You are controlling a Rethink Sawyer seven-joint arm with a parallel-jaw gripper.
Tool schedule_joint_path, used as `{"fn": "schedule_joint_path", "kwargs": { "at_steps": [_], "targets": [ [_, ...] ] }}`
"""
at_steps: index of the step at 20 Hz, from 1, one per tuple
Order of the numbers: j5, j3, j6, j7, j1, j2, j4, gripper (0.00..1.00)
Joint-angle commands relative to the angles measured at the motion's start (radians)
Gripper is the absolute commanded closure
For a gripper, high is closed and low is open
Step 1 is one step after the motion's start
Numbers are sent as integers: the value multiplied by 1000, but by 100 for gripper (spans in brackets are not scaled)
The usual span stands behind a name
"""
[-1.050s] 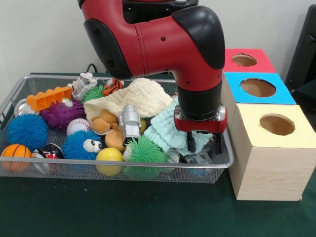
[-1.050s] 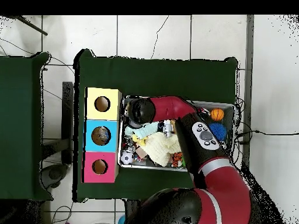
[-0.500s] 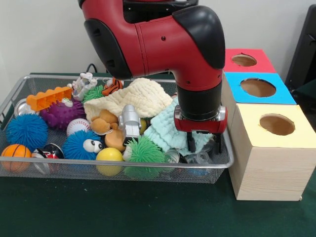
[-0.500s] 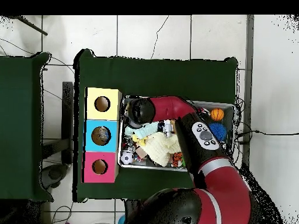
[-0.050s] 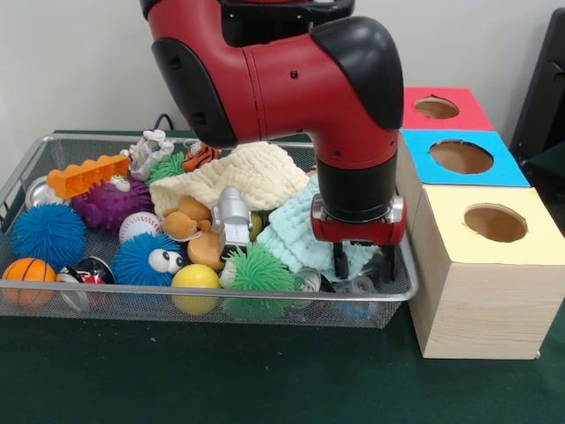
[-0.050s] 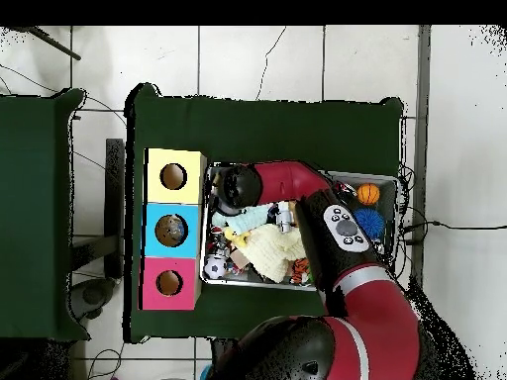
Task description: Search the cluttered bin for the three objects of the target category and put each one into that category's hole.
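Where arm [image 5: 291,88] dips: unlabelled bin [image 5: 388,296].

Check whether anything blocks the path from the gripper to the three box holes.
The gripper sits low in the wire bin, beside the yellow box. The bin's end wall and that box's side stand between it and the upward-facing holes, so it would likely have to lift first. Nothing covers the holes.

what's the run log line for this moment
phase: searching | gripper: open, low in wire bin at the end by the yellow box | over: mint cloth, clear items | holding: nothing
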Motion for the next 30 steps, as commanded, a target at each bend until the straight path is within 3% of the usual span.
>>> {"fn": "schedule_joint_path", "kwargs": {
  "at_steps": [1, 30],
  "targets": [
    [-84, -27, -142, -25, 44, 174, -46, 0],
    [-60, -96, -167, 28, 107, 223, -122, 0]
  ]
}}
